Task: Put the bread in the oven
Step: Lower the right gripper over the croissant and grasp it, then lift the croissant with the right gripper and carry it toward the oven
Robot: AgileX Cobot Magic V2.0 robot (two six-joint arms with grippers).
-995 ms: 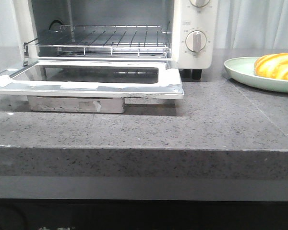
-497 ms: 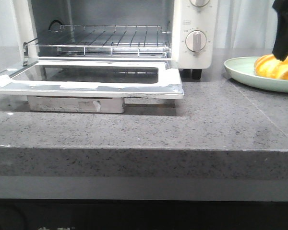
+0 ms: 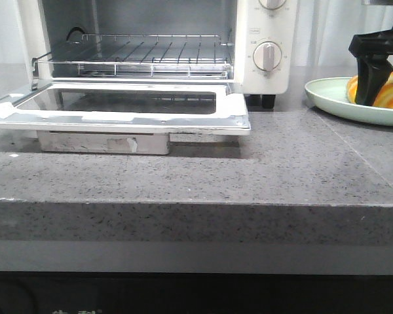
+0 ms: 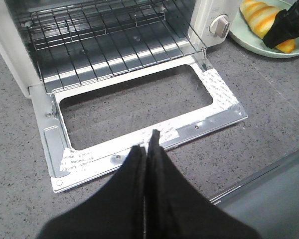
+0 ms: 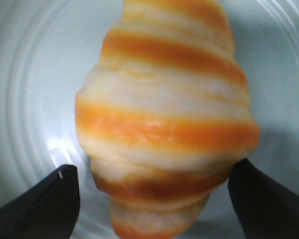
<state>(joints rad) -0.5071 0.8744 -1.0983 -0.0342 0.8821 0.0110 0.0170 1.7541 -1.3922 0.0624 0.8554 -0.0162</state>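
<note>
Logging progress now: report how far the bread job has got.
Done: the white toaster oven door is down, its wire rack bare. In hand: the right gripper straddles the striped golden bread on the pale green plate, jaws open. Left: grasp, carry, place inside.

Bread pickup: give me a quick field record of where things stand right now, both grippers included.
bread: lying on the pale green plate, right of the oven
right gripper: open, fingers either side of the bread, not closed on it
left gripper: shut, empty, hovering over the counter in front of the oven door
oven: door folded down flat, wire rack bare
</note>
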